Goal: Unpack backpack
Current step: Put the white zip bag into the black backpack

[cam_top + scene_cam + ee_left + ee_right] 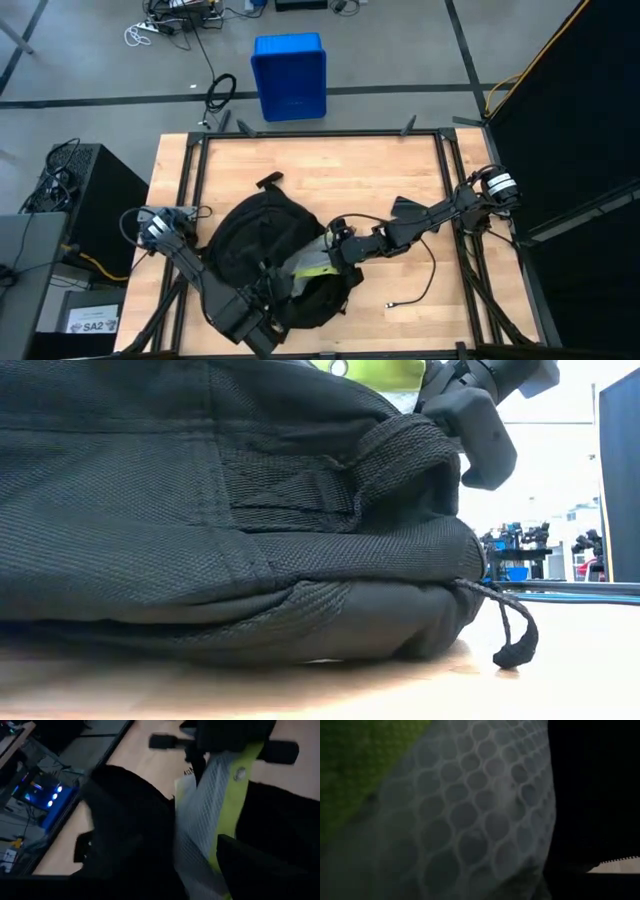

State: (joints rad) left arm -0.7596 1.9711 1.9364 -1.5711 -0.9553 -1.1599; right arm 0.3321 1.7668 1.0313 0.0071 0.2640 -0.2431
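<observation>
The black backpack (262,255) lies flat on the wooden table, left of centre, and fills the low view (200,510). A white mesh pouch with yellow-green trim (215,815) sticks out of its opening (312,264). My right gripper (336,246) reaches in from the table's right and is shut on that pouch. My left gripper (262,305) hovers over the backpack's near part, open, with the pouch ahead of its fingers (260,870). I cannot see it touching anything. My right gripper holds the mesh pouch by its upper end (226,764), coming slanting down from the table's right side. The gripper's own body hides the pads. The pouch slopes down from the fingers, with its lower part against the backpack's opening (200,870). Mesh fills the right wrist view (470,820).
A blue plastic bin (289,75) stands on the floor beyond the far edge. A thin black cable with a small plug (410,296) lies on the table near the right arm. The backpack's drawcord (515,630) trails onto the wood. Bare wood shows at the far side (340,170).
</observation>
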